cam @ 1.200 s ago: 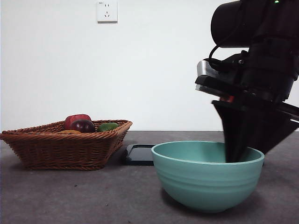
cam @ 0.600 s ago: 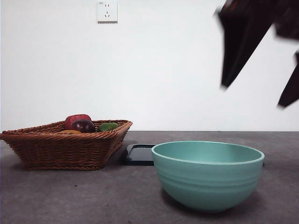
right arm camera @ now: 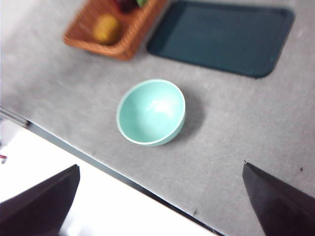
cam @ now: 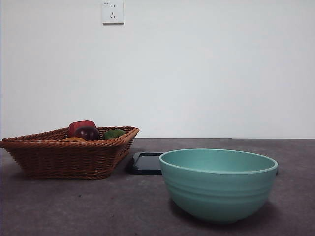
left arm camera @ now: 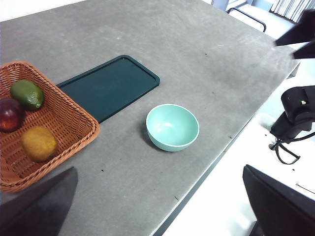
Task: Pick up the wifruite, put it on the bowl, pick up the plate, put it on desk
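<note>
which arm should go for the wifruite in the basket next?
Probably left. In the left wrist view the wifruite lies in the wicker basket at the left, the left gripper's jaws open. The right gripper, also open, is drawn back from the empty bowl, basket farther off.

A brown wicker basket stood on the tabletop with its sides flaring outward, and its weave showed plainly in the left wrist view as well. Inside it lay a dark purple-red fruit, a green fruit beside that one toward the basket's corner, and a red fruit rising just behind the purple one (only its upper part was visible). Just beside the basket lay a flat dark teal tray with rounded corners and a low raised rim. High on the white wall behind, a white power socket was mounted.
</note>
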Robot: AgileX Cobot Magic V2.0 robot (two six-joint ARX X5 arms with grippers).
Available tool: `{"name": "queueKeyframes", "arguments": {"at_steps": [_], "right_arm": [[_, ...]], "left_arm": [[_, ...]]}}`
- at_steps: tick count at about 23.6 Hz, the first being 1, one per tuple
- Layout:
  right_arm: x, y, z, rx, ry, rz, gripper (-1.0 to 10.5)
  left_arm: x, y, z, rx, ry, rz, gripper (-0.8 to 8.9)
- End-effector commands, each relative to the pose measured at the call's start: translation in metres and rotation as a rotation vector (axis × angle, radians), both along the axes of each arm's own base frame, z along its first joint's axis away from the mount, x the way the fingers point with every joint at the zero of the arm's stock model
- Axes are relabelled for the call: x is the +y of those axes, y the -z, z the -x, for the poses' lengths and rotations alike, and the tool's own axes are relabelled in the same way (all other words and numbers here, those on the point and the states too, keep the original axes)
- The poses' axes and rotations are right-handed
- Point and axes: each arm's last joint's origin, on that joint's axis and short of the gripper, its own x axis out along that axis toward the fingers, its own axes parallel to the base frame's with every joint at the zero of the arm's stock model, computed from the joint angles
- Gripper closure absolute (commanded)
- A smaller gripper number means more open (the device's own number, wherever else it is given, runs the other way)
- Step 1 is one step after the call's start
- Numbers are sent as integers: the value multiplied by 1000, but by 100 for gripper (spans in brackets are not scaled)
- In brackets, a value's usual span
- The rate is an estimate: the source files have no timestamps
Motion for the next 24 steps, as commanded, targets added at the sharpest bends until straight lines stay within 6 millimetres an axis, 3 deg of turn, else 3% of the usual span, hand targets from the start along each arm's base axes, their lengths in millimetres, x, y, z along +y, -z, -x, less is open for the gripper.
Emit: {"name": "queueKeyframes", "arguments": {"at_steps": [1,11,24], "right_arm": [[-9,-6,14,-43,-13,-23,360],[-23,-24,38,-114,-60,-101,360],[-26,-30,42,-162,-70,-101,360]], "left_arm": [[0,-4,1,-13,4,14,219],[0,-4,1,-13,4,14,219],[0,-4,1,-13,4,14,220]]}}
